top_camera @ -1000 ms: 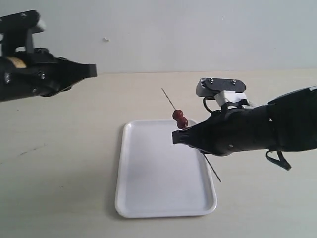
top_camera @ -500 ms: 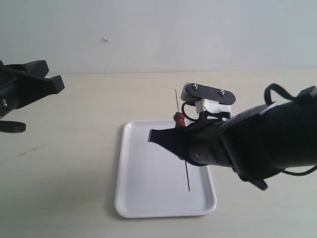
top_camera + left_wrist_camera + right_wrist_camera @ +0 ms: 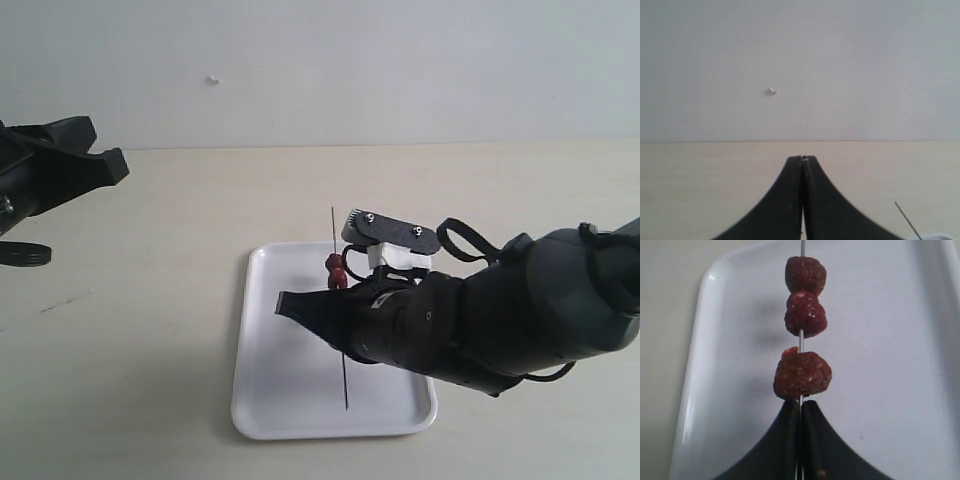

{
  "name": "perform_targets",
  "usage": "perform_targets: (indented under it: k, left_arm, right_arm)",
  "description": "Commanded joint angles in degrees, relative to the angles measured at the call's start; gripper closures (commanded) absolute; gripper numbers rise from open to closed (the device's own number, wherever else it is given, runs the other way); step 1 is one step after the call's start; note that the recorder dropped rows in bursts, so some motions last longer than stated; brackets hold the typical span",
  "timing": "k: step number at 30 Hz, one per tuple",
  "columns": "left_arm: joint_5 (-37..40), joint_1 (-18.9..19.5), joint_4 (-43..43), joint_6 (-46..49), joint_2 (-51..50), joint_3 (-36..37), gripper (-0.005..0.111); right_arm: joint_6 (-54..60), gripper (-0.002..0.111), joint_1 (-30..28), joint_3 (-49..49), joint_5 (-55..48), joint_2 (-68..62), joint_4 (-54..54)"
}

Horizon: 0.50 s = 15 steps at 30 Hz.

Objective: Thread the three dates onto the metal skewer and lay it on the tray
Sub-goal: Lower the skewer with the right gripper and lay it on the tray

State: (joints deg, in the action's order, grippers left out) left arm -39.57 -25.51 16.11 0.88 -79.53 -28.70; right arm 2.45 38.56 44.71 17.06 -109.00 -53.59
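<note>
The three dates (image 3: pixel 802 374) sit threaded in a row on the metal skewer (image 3: pixel 800 339). My right gripper (image 3: pixel 801 402) is shut on the skewer just behind the nearest date. In the exterior view the gripper (image 3: pixel 288 303) holds the skewer (image 3: pixel 345 385) over the white tray (image 3: pixel 250 340), roughly along the tray's length. The dates (image 3: pixel 337 271) hang above the tray's far end. I cannot tell whether the skewer touches the tray. My left gripper (image 3: pixel 118 167) hangs at the far left, well away from the tray; its tips (image 3: pixel 802 159) are shut on nothing.
The tray lies on a pale wooden tabletop (image 3: pixel 150 260) with a plain white wall behind. The left wrist view catches the skewer's tip (image 3: pixel 905 216) and a corner of the tray (image 3: pixel 935 236).
My right arm has moved left over the tray, swinging the skewer from slanting across the tray's right rim to lying along its length. The left arm drew back to the left edge.
</note>
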Motion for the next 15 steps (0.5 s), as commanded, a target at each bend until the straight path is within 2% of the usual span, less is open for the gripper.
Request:
perform_targets:
  k: [1,4,7,9,12,15]
  left_arm:
    - [-1.1,0.1,-0.3,0.3,0.4,0.4,0.107]
    - [-1.0,0.1,-0.3,0.3,0.4,0.4,0.107]
    - [-1.0,0.1,-0.3,0.3,0.4,0.4,0.107]
    - [-1.0,0.1,-0.3,0.3,0.4,0.4,0.107]
    - [-0.8,0.1,-0.3,0.3,0.4,0.4,0.107]
    - [-0.1,0.1,-0.3,0.3,0.4,0.4,0.107]
  right_arm:
    - [-2.5,0.108,0.1,0.3,-0.5,-0.4,3.7]
    - [-2.5,0.108,0.1,0.3,-0.8,-0.4,3.7]
    - [-2.5,0.102,0.1,0.3,-1.6,-0.4,3.7]
    - [-2.5,0.095,0.1,0.3,-2.1,-0.4,3.7]
    - [-2.1,0.073,0.1,0.3,-2.3,-0.4,3.7]
    - [-2.1,0.065,0.1,0.3,-2.7,-0.1,3.7]
